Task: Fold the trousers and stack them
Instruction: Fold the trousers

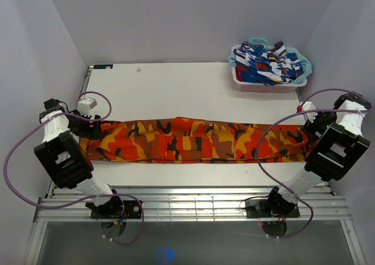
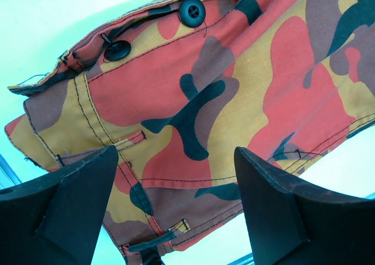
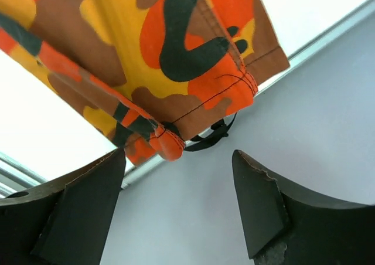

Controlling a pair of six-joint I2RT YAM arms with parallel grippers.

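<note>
The camouflage trousers (image 1: 193,141) lie folded lengthwise in a long strip across the table, waist at the left, leg hems at the right. My left gripper (image 1: 87,126) is open at the waist end. In the left wrist view the gripper (image 2: 176,209) hovers over the waistband (image 2: 176,101) with its black buttons and belt loops. My right gripper (image 1: 310,127) is open at the hem end. In the right wrist view the gripper (image 3: 179,209) is apart from the orange leg hems (image 3: 193,71), which hang past the table edge with a black cord.
A pink basket (image 1: 266,84) of blue, white and red patterned clothes stands at the back right corner. Grey walls close in on both sides. Purple cables loop off both arms. A metal rail (image 1: 187,203) runs along the near edge.
</note>
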